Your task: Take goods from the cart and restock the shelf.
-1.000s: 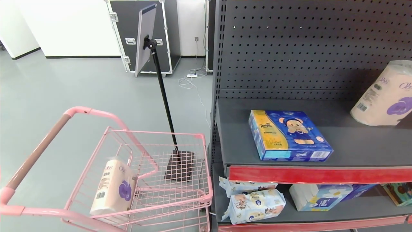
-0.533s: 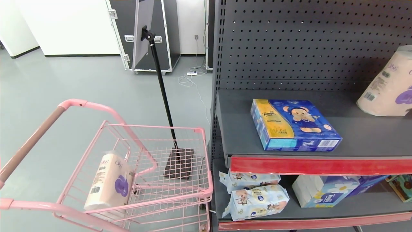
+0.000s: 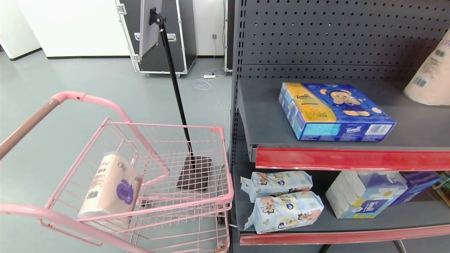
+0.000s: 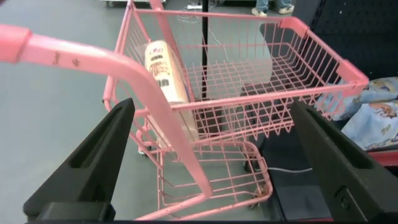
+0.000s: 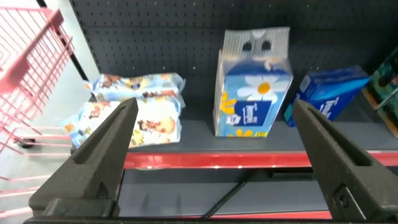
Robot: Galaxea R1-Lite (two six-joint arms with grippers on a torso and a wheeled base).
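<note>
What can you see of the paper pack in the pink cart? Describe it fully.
The paper pack is a tall, rounded bundle in glossy cream plastic wrap. It has a purple motif on its side, fine print, and a barcode near its lower end. It stands on end, tilted, inside the pink cart. Its base rests on the wire floor, and it leans on the wire wall at the handle end.

The dark grey metal shelf (image 3: 267,119) carries on its upper board a flat blue-and-yellow tissue box (image 3: 334,110), with a pale wrapped roll (image 3: 430,80) at its 2 o'clock. Two pale-blue soft packs (image 3: 284,214) lie on the board below.
</note>
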